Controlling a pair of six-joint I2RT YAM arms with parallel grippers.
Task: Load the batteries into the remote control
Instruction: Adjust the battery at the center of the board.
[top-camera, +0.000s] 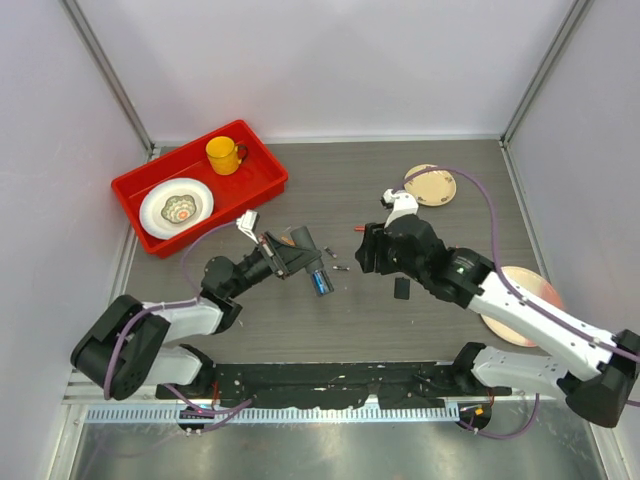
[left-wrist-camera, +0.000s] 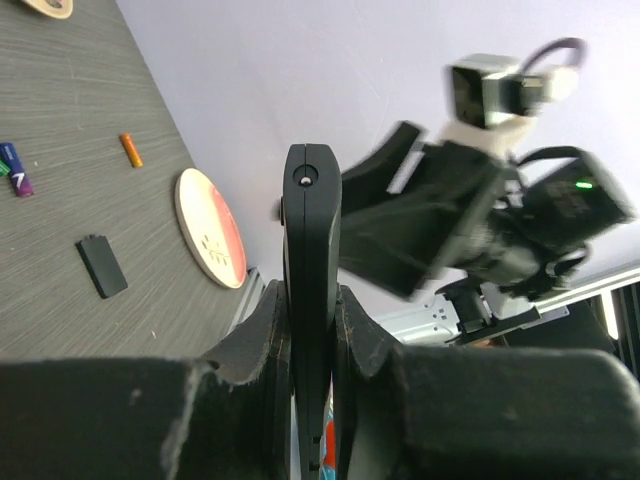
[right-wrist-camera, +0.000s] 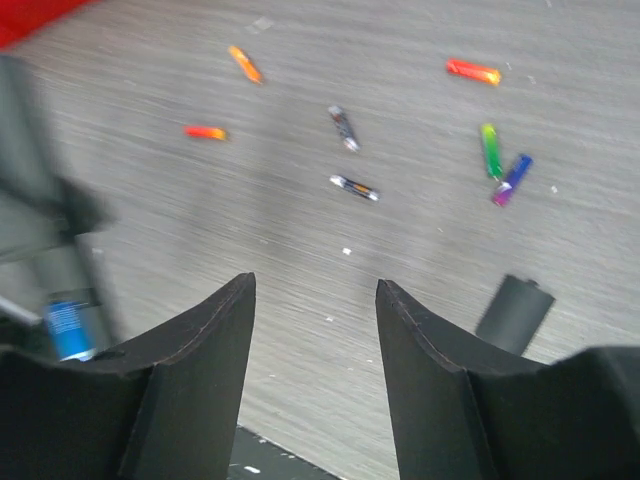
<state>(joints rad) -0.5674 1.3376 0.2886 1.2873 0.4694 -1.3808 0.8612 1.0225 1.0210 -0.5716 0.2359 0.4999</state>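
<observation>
My left gripper (top-camera: 292, 255) is shut on the black remote control (top-camera: 318, 275) and holds it above the table; a blue battery shows at its lower end. In the left wrist view the remote (left-wrist-camera: 311, 220) stands edge-on between the fingers (left-wrist-camera: 265, 330). My right gripper (right-wrist-camera: 315, 290) is open and empty, right of the remote (right-wrist-camera: 70, 320) and above the table. Loose batteries lie on the table: orange (right-wrist-camera: 244, 63), orange-red (right-wrist-camera: 205, 132), red (right-wrist-camera: 473, 71), green (right-wrist-camera: 489, 150), purple-blue (right-wrist-camera: 510, 180) and two dark silver (right-wrist-camera: 343, 127).
A small black square piece (top-camera: 402, 288) lies under the right arm. A red tray (top-camera: 265, 160) with a plate and yellow mug (top-camera: 224, 154) stands back left. A wooden disc (top-camera: 430, 185) and a pink disc (top-camera: 520, 295) lie at the right.
</observation>
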